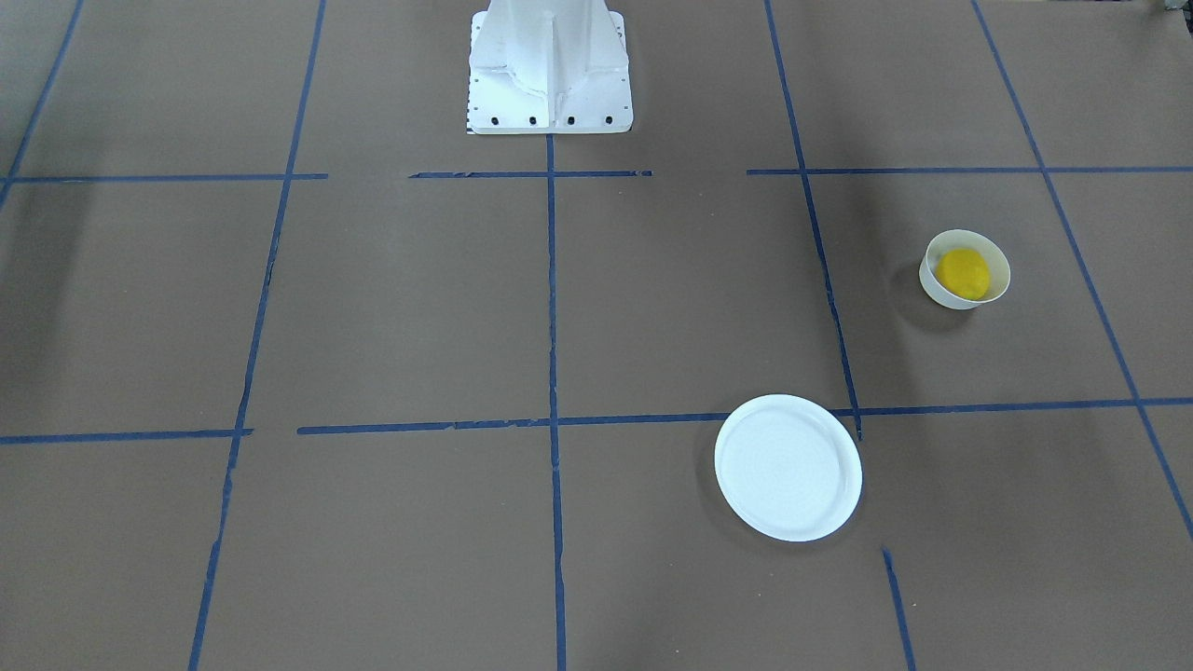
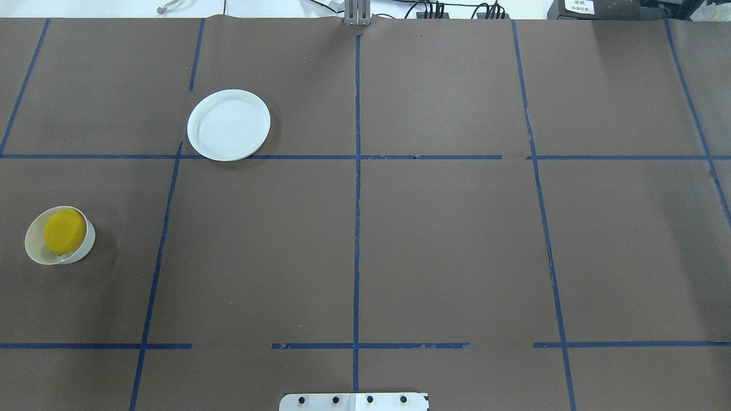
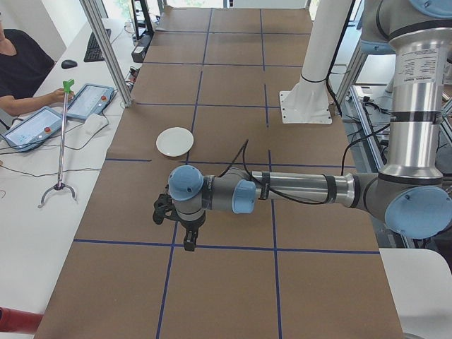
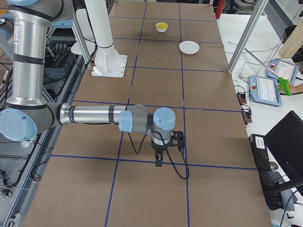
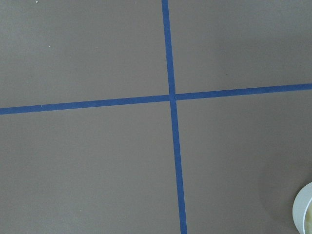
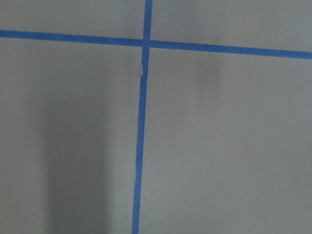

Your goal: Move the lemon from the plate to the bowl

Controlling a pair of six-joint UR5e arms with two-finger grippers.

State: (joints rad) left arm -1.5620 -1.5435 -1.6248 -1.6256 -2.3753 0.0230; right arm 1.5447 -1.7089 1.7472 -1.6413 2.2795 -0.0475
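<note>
The lemon [image 2: 64, 230] lies inside the small off-white bowl [image 2: 34, 251] near the table's left edge; both also show in the front view, lemon [image 1: 963, 272] in bowl [image 1: 997, 261]. The white plate [image 2: 228, 124] is bare and sits further out from the robot, apart from the bowl. The bowl's rim [image 5: 303, 212] shows at the left wrist view's lower right corner. My left gripper [image 3: 181, 231] and my right gripper [image 4: 159, 160] show only in the side views, raised over the table ends; I cannot tell whether they are open or shut.
Brown paper with blue tape lines covers the table. The white robot base [image 1: 550, 70] stands at the middle of the robot's side. An operator with tablets [image 3: 63, 106] sits beside the table.
</note>
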